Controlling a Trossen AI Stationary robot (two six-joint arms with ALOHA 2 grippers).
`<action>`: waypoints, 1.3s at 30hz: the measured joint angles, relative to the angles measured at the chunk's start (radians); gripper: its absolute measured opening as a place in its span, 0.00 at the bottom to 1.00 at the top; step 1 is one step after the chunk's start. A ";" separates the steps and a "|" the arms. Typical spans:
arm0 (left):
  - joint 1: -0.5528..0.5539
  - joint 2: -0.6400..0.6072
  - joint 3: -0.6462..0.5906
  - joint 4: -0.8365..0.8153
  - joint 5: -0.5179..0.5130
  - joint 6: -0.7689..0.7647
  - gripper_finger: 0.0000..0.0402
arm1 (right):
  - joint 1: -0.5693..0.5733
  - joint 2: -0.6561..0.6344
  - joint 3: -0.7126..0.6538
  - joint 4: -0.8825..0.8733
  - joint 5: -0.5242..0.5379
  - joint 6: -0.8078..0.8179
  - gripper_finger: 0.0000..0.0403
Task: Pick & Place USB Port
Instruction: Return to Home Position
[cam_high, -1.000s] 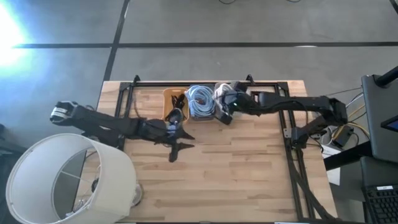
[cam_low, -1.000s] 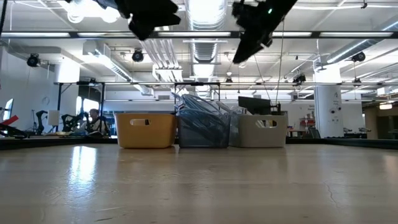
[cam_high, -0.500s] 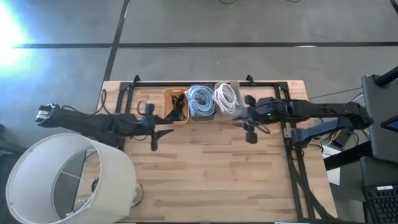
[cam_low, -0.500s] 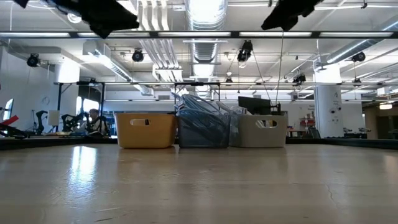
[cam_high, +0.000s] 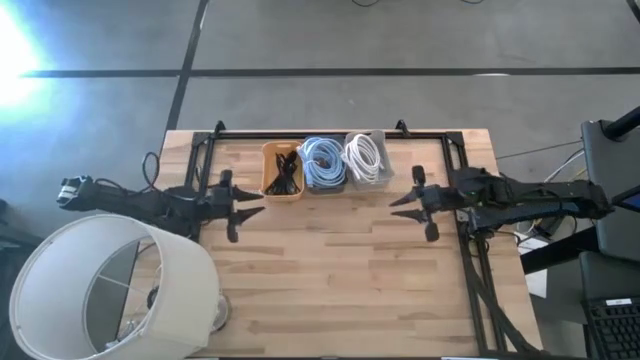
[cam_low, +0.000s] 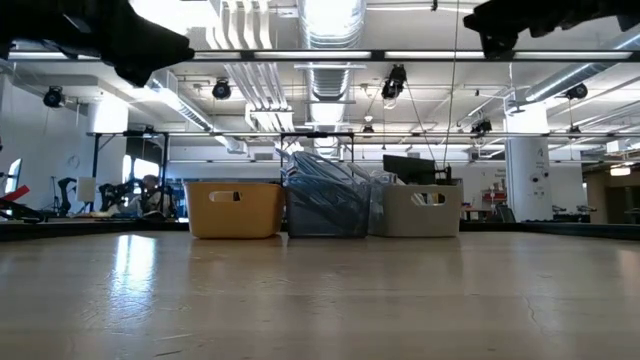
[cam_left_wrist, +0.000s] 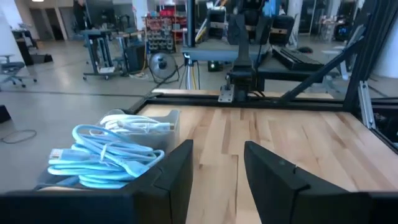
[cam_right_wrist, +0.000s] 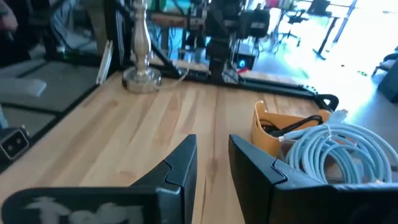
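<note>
**Cables in their bins, both arms pulled back**

The cables lie sorted in three bins that stand in a row at the back of the table (cam_high: 340, 290). The black cables (cam_high: 284, 178) are in the yellow bin (cam_low: 235, 210). The blue cables (cam_high: 322, 160) are in the middle bin (cam_low: 328, 215). The white cables (cam_high: 364, 155) are in the gray bin (cam_low: 415, 212).

The left gripper (cam_high: 255, 210) hangs over the left side of the table and points across it. The right gripper (cam_high: 400, 200) hangs over the right side and points back the other way. Each one has its two fingers spread, with a gap and nothing held between them. Both are well apart from the bins.

In the low view only dark bits of the arms show at the top corners, and the rest is cut off. A big white lamp shade (cam_high: 110, 285) covers the front left corner of the table.

Half a second ago both grippers were closer to the bins. Now they have drawn back toward the sides.
</note>
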 joint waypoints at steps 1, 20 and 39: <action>0.000 -0.017 -0.008 0.000 -0.002 0.005 0.37 | -0.001 -0.028 -0.017 0.004 0.000 0.011 0.22; 0.004 -0.196 -0.299 0.354 -0.003 0.194 0.37 | -0.026 -0.409 -0.262 0.056 0.002 0.020 0.23; 0.028 -0.324 -0.313 0.186 -0.019 0.199 0.37 | -0.025 -0.649 -0.430 0.107 -0.006 0.030 0.22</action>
